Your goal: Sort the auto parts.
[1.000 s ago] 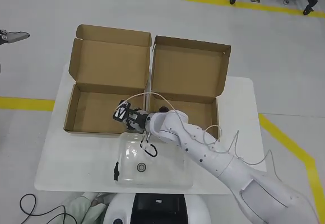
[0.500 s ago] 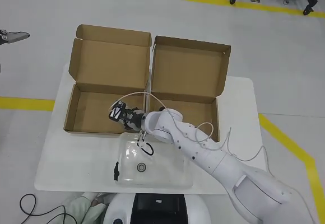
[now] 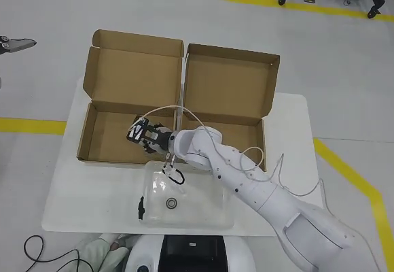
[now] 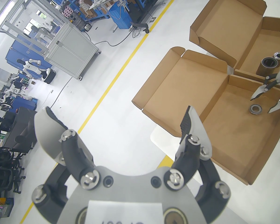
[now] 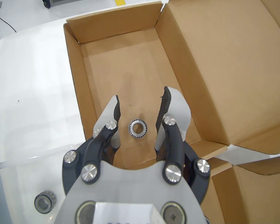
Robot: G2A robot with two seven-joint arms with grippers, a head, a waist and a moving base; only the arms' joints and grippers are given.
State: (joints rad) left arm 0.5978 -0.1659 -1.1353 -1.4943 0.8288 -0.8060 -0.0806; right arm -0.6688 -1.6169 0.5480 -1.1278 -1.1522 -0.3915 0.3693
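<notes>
A small steel bearing ring (image 5: pixel 138 128) lies flat on the floor of the left cardboard box (image 5: pixel 130 66), near the box's right wall. My right gripper (image 5: pixel 141 95) hangs open just above it, one finger on each side, touching nothing. In the top view the right gripper (image 3: pixel 137 131) is over the left box (image 3: pixel 109 132). My left gripper (image 4: pixel 117 117) is open and holds nothing, off the table's far left corner (image 3: pixel 10 44). From there the ring (image 4: pixel 255 109) and the right gripper (image 4: pixel 268 101) show in the box.
A clear plastic tray (image 3: pixel 204 204) at the table's front holds another bearing (image 3: pixel 172 202) (image 5: pixel 44 203). The right cardboard box (image 3: pixel 241 136) holds a dark sleeve (image 4: pixel 268 66) and a small metal cylinder (image 4: pixel 279 55). Both lids stand open at the back.
My right gripper has moved left and a little farther into the left box. The left arm has kept still.
</notes>
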